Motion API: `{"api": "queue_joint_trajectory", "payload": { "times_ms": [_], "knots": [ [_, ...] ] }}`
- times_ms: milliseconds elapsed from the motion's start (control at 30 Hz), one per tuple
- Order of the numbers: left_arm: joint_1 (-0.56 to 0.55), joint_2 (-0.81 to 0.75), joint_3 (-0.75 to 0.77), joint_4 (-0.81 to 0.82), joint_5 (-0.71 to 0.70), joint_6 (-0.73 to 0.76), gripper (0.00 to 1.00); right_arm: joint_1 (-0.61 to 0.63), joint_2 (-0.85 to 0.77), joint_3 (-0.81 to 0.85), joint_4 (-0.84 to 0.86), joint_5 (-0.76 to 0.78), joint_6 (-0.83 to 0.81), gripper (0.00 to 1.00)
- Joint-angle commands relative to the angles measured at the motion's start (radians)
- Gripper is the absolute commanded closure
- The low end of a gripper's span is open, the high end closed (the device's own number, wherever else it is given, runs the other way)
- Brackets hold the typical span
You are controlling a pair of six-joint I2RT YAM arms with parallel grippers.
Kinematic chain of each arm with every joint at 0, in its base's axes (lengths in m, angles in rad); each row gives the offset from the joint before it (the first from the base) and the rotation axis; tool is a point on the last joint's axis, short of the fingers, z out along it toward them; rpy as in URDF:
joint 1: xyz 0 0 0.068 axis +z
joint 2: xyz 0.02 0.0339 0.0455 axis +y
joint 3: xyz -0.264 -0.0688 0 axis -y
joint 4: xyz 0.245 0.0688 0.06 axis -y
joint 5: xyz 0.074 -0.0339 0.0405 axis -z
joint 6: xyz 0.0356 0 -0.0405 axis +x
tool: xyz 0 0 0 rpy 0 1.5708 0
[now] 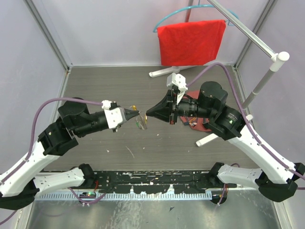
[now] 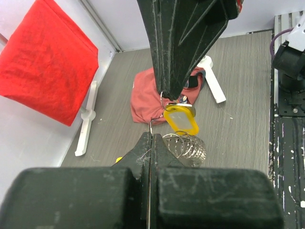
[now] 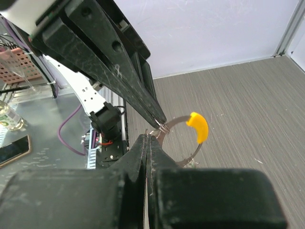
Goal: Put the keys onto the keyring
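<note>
Both arms meet mid-table above the grey tabletop (image 1: 109,86), tips almost touching. L gripper (image 1: 137,115) has its fingers pressed together w/ no gap, nipping the thin grey wire of the keyring (image 3: 177,119) at the very tip; this is clearest in the R wrist view. R gripper (image 1: 148,113) is likewise squeezed tight. In the L wrist view a yellow-capped key's small ring sits pinched at its point, though in its own cam the contact spot is half hidden behind its fingers. The keyring is off the table, held by the L tip only, w/ the yellow section (image 3: 198,128) on the side of the loop away from both grippers. From the L wrist the key's yellow cap reads as a rounded frame hanging just under the R tip. A bunch of silver coils (image 2: 187,147) sits right below it, lower edge cut off by the L fingers. Keys (image 1: 140,124): the top view gives the yellow one just under the R tip, a greenish speck just under the tips & an orange fleck beside the L fingers. The last two are too small to tell shape, or whether they're on the loop. One red cloth (image 1: 200,125) lies on the table, mostly covered by the R arm. Another red cloth (image 1: 190,42) hangs on a teal hanger (image 1: 166,16) at the back, its hook cut by the frame edge.
</note>
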Motion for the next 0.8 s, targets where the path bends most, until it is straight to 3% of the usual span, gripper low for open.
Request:
{"api": "queue_joint_trajectory", "payload": {
  "times_ms": [0,767],
  "knots": [
    [-0.005,0.005,0.049,-0.009,-0.003,0.011,1.00,0.001,0.010,0.038,0.093,-0.026,0.032,0.99],
    [-0.005,0.002,0.047,-0.009,-0.002,0.011,1.00,0.002,0.055,0.021,0.092,0.030,0.047,0.99]
  ]
}}
